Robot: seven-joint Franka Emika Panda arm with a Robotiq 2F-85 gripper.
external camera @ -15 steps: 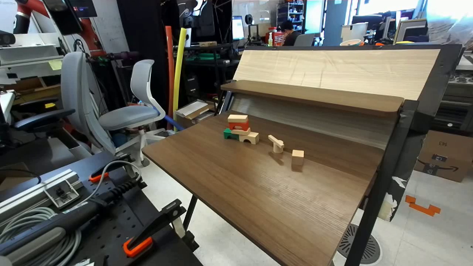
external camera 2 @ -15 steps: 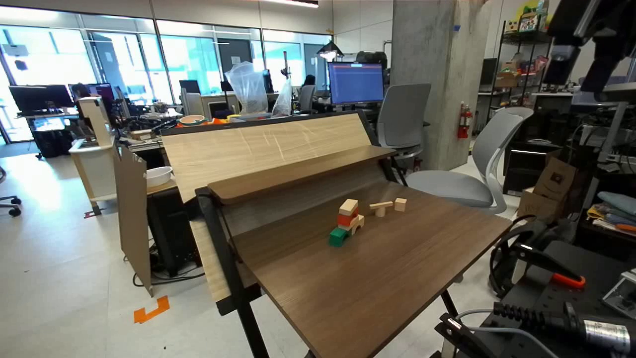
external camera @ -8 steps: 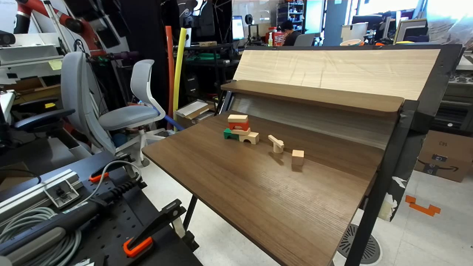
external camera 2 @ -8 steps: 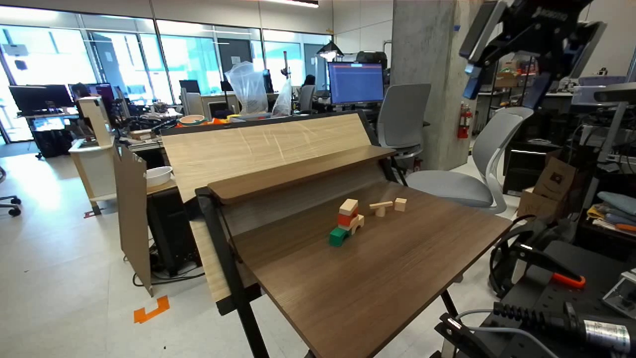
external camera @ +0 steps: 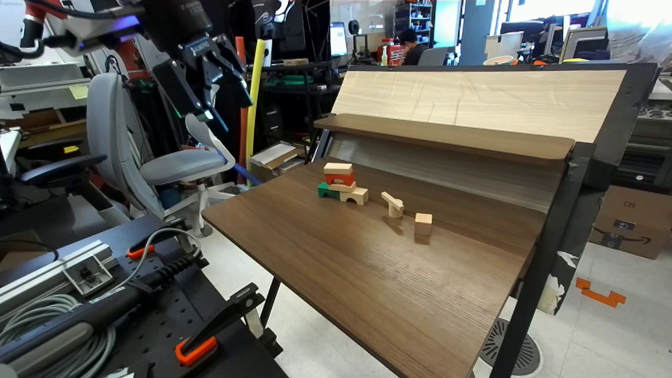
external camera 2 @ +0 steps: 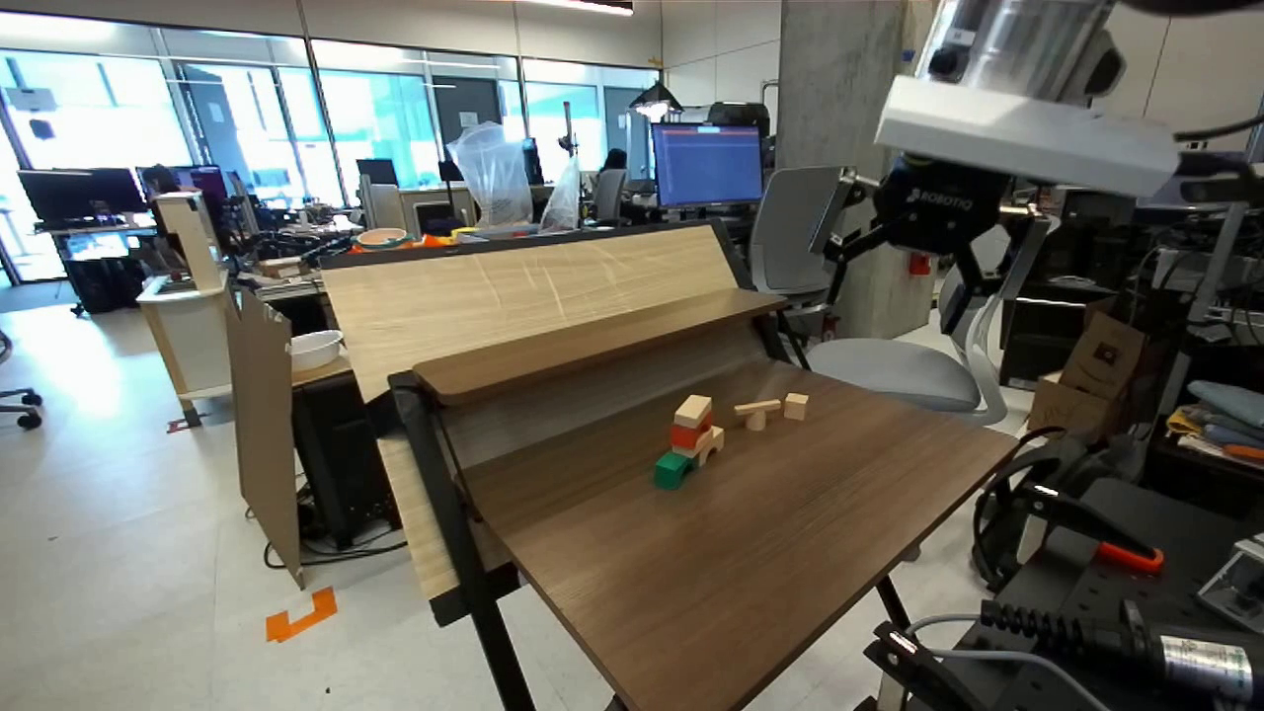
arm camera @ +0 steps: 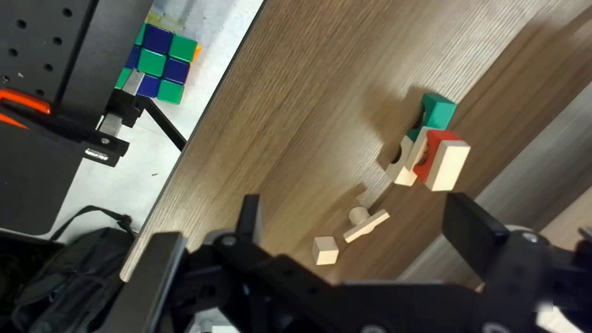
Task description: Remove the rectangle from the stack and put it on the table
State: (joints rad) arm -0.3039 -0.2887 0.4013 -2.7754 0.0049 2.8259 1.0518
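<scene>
Resting in stack (external camera: 342, 187) | orange-red block (external camera 2: 688, 435) | below, well apart from spread pincer (arm camera: 355, 212)

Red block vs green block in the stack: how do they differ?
Position: the green block stands on the table; the red block sits higher up. Top: a pale block rests on the red block, while part of the green block's top is bare. Both have a rounded cut-out.
</scene>
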